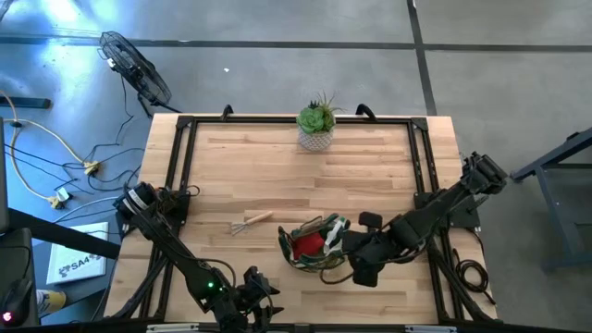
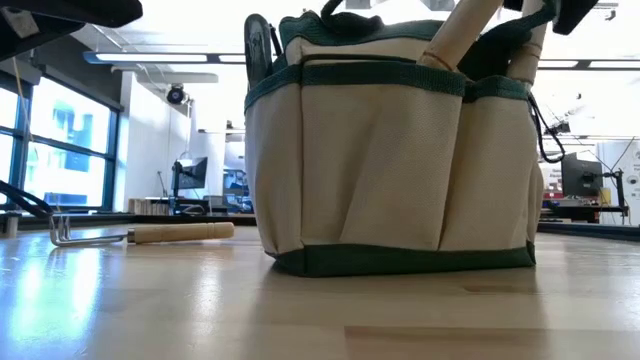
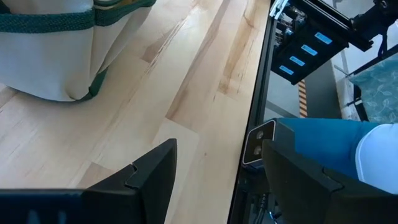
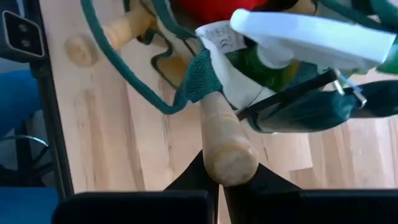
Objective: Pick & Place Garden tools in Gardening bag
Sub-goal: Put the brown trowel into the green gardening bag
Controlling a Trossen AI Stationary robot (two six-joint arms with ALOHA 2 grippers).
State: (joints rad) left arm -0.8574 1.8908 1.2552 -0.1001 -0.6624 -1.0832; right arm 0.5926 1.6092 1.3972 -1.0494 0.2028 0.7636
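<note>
The olive-and-tan gardening bag (image 1: 319, 246) stands on its base on the table's near right part; it fills the low view (image 2: 390, 150). A red piece (image 1: 310, 242), a green-and-white piece (image 4: 311, 34) and wooden handles (image 2: 460, 35) stick out of it. A dark pruning shear (image 2: 260, 45) sits in an outer pocket. A wooden-handled rake (image 1: 252, 222) lies flat on the table left of the bag. My right gripper (image 1: 356, 262) is at the bag's right side, shut and empty beside a wooden tool handle (image 4: 221, 124). My left gripper (image 3: 217, 180) is open and empty near the table's near edge (image 1: 264, 301). My right gripper is at the free end of the wooden tool handle (image 4: 225, 149), with nothing between its two fingers. The fingers lie roughly along the handle. The handle's other end goes into the bag under a green-edged pocket rim (image 4: 199, 81); the tool's head is hidden there.
A green spiky plant in a white pot (image 1: 316, 125) stands at the table's far edge. A black frame (image 1: 185, 166) runs along the table's edges. Another wooden handle (image 4: 112, 34) sticks out of the bag. Bare tabletop lies between the plant and the bag.
</note>
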